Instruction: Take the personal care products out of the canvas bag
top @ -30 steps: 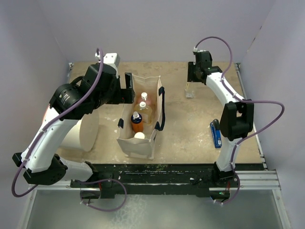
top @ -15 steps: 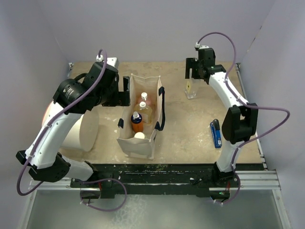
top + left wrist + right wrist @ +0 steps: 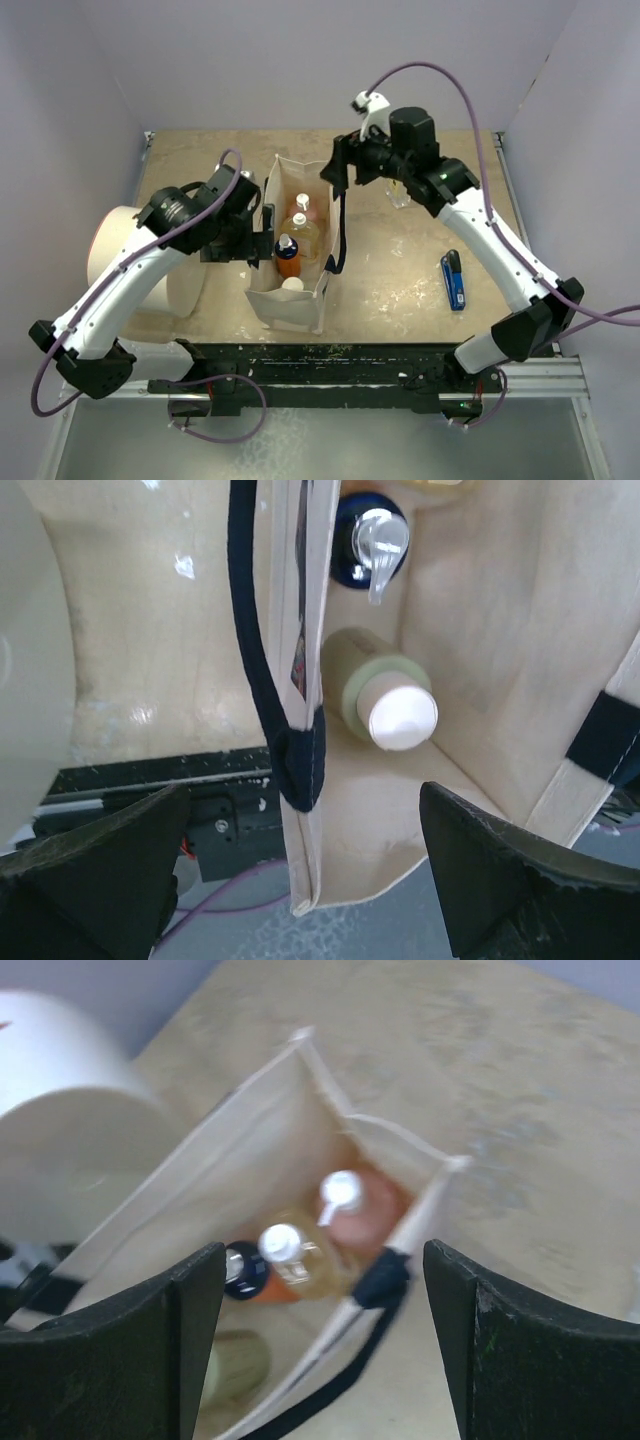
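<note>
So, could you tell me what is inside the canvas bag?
Four bottles: pink pump bottle, yellowish bottle, orange-and-blue pump bottle, olive-green bottle. The canvas bag hides their lower parts.

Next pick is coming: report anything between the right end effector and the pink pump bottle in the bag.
The bag's right side wall, with its dark handle, is partly in between. The right end effector is open above the far rim of the canvas bag, and the pink pump bottle stands uncovered inside, with the yellowish white-capped bottle close beside it.
</note>
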Motion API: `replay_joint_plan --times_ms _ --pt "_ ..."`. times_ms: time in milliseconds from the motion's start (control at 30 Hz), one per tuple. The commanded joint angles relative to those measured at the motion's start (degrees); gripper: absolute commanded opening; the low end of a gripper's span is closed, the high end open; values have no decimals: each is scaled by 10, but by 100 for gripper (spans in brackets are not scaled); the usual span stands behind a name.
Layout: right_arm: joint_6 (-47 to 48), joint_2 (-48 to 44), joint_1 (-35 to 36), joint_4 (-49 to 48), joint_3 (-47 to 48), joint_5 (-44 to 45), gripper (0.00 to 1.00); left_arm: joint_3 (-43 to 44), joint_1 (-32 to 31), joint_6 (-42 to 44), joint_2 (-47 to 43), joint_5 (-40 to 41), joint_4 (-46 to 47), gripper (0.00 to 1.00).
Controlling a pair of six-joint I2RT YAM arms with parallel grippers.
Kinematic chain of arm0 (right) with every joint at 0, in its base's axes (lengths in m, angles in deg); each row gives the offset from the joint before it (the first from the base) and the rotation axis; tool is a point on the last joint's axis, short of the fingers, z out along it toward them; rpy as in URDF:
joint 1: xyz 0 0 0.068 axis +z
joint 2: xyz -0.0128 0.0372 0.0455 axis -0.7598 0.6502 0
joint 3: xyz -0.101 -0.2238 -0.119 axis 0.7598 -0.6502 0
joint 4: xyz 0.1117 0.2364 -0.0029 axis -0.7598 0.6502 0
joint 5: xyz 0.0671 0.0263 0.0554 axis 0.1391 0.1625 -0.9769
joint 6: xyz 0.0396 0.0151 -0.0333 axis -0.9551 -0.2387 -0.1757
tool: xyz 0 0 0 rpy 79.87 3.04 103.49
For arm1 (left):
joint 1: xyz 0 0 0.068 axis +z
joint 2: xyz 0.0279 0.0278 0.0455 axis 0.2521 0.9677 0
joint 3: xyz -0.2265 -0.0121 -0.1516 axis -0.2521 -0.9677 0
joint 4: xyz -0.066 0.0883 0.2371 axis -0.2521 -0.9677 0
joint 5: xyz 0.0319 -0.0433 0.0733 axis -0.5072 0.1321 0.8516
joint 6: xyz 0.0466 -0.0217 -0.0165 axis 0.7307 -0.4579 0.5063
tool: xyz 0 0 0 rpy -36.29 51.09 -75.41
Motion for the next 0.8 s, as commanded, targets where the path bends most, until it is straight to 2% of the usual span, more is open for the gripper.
replay_joint_plan --times_ms 0,167,400,633,767 --pt "-11 -13 54 -10 -8 -98 80 -42 2 -45 -59 -53 20 100" --pt "-10 -57 124 -69 -104 -135 74 -89 2 -54 -91 -74 25 99" --pt "84 -56 214 -69 -171 -103 73 -134 2 -51 -93 -102 28 99" --pt "181 -105 260 -117 -275 -121 77 -167 3 -49 -127 -129 44 99" --pt "230 -137 272 -177 -337 -133 79 -185 2 -46 -145 -136 39 99"
